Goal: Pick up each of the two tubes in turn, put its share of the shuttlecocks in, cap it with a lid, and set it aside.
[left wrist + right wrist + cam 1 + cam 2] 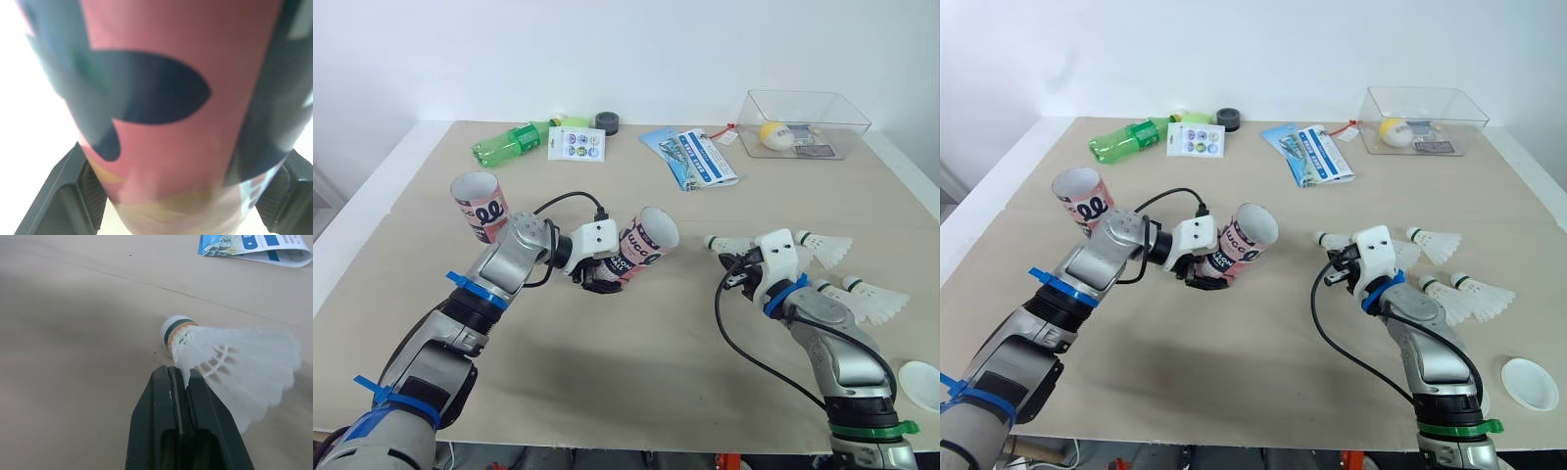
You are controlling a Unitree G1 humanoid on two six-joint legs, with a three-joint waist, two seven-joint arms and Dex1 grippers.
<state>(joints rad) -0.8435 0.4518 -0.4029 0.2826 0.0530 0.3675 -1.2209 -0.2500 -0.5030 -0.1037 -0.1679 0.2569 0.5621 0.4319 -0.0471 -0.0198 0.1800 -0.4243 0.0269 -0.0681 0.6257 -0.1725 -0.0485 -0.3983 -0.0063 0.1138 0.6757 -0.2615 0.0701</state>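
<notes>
Our left pincer (602,277) clamps a tilted pink cardboard tube (646,245); our right pincer (180,374) pinches the skirt of a white feathered shuttlecock (234,362).

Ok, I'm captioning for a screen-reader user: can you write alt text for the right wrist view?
The right end effector pinches the feather skirt of a white shuttlecock, cork end forward, over a beige table; a blue leaflet lies beyond.

Green bottle (509,144), card (577,144), black roll (608,122), leaflets (690,157) and clear box (850,125) lie far across the table (636,372).
</notes>
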